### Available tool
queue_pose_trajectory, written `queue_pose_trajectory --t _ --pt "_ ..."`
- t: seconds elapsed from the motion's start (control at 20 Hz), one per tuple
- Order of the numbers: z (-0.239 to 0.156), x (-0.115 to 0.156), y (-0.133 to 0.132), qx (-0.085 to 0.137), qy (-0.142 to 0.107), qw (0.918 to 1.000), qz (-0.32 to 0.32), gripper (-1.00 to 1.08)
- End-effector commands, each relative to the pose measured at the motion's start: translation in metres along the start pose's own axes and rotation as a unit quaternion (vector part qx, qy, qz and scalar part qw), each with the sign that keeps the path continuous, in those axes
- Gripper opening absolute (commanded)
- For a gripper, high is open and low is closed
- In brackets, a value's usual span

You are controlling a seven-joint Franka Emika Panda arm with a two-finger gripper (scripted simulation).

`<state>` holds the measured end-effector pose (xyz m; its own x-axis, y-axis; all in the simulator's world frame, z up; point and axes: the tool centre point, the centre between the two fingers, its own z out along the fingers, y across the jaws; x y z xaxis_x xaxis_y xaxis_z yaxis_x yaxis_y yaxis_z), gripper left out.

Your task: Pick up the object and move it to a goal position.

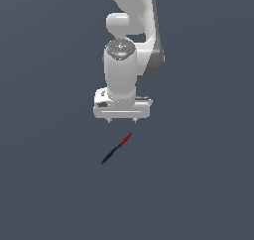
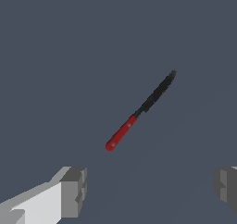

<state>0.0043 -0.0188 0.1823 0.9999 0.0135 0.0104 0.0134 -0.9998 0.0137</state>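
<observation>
Fingers [image 2: 74, 190] standing wide apart, gripping nothing, hovering just short of the knife [image 2: 139, 112].

Knife is lying aslant on the bare table [image 1: 44, 184], red end nearest the gripper [image 1: 122, 120]. Approach seems to be underway; next, I judge, centring over the knife, turning across it and descending. Nothing is blocking; no goal marker is showing.

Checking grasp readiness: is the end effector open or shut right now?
Open. In the wrist view its two fingers stand far apart, nothing between them; the knife lies beyond.
</observation>
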Motion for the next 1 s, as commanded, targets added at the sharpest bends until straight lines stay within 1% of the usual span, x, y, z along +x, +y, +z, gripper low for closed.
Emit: queue_pose_trajectory --t 0.0,0.3,0.5,0.7,0.95 --pt "-0.002 0.000 0.000 -0.002 0.000 1.0000 -0.006 1.00" --pt "-0.001 0.000 0.000 -0.002 0.000 1.0000 -0.005 1.00" --pt "0.002 0.002 0.000 -0.001 -0.001 1.0000 0.007 1.00" --pt "0.010 0.005 0.002 0.001 -0.001 0.9995 0.031 1.00" --pt "0.025 0.011 0.005 0.004 -0.002 0.9970 0.078 1.00"
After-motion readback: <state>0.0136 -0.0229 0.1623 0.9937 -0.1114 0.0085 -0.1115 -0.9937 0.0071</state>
